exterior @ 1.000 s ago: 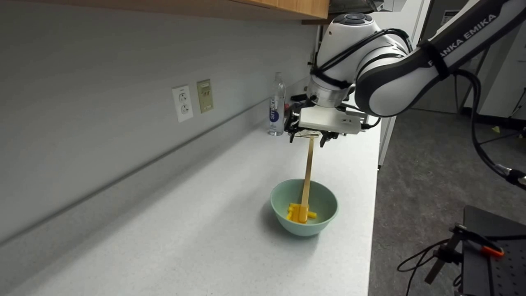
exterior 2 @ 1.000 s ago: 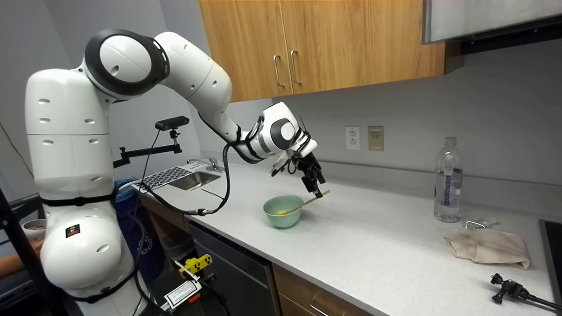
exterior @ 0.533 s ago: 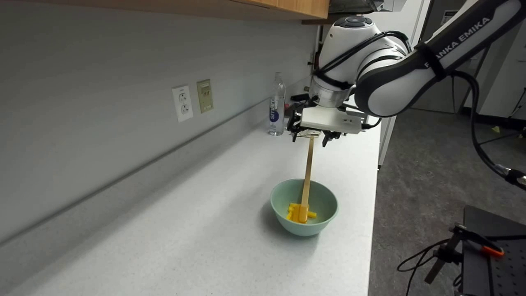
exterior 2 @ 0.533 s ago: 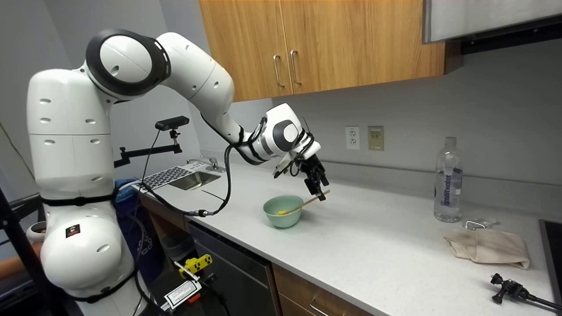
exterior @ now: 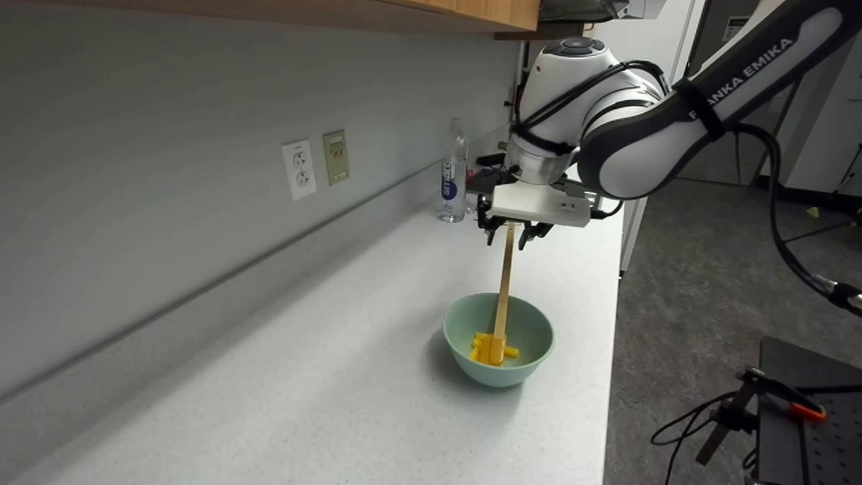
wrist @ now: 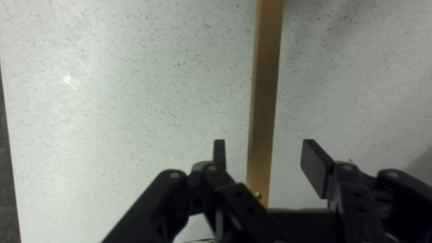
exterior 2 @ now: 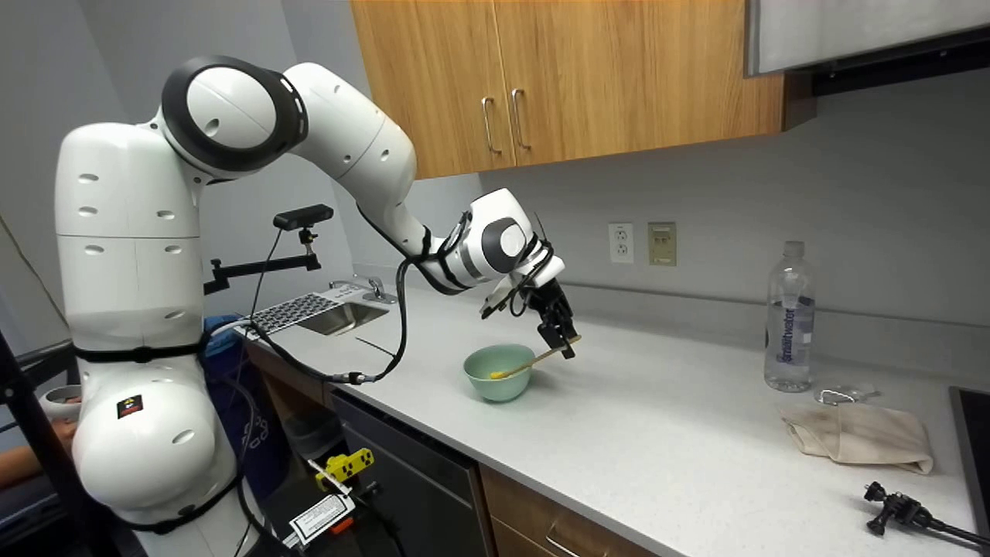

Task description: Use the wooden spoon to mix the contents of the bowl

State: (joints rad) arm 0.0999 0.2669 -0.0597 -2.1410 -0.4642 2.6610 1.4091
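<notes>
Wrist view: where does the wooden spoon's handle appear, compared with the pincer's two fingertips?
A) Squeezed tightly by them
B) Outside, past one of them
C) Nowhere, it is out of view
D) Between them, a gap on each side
D: the pincer is open, and pale counter shows on both sides of the wooden spoon within its opening.

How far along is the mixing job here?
Done: the bits are in the bowl, and the spoon leans in it, head at the bits. In hand, apparently: the grasp; in the wrist view the gripper is open, the spoon between its sides with gaps showing. Left, probably: closing on the spoon and stirring, since nothing grips it yet.
</notes>
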